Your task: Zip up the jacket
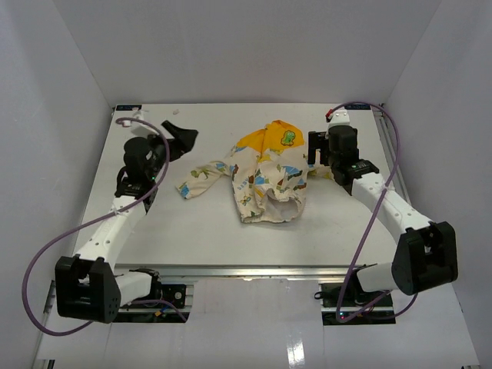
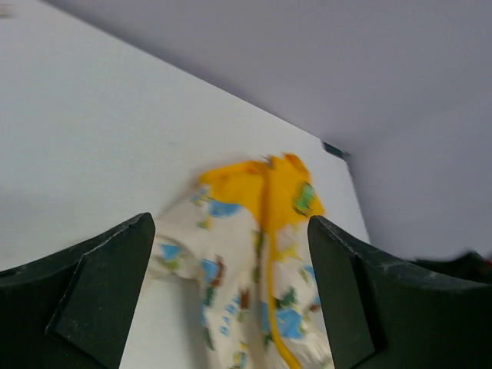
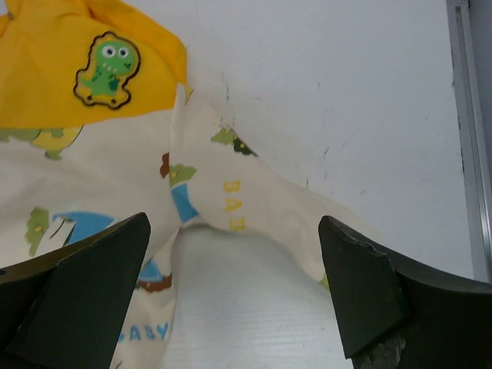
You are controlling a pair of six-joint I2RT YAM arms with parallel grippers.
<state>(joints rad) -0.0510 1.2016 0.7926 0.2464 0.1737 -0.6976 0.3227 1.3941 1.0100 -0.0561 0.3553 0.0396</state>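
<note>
The jacket [image 1: 267,175] lies crumpled in the middle of the white table, its yellow-orange hood [image 1: 273,140] toward the back and its left sleeve [image 1: 201,173] stretched out to the left. My left gripper [image 1: 182,134] hangs open above the table, left of the hood and apart from the cloth. In the left wrist view the blurred jacket [image 2: 254,254] shows far off between the open fingers [image 2: 104,296]. My right gripper [image 1: 317,160] stands open well above the right sleeve [image 3: 254,204], which arches across bare table between its fingers [image 3: 369,296]. A green dinosaur patch [image 3: 108,68] sits on the hood.
The table [image 1: 192,223] is walled in white on three sides. A metal rail [image 3: 467,138] runs along its right edge, close to my right gripper. Purple cables [image 1: 377,223] loop from both arms.
</note>
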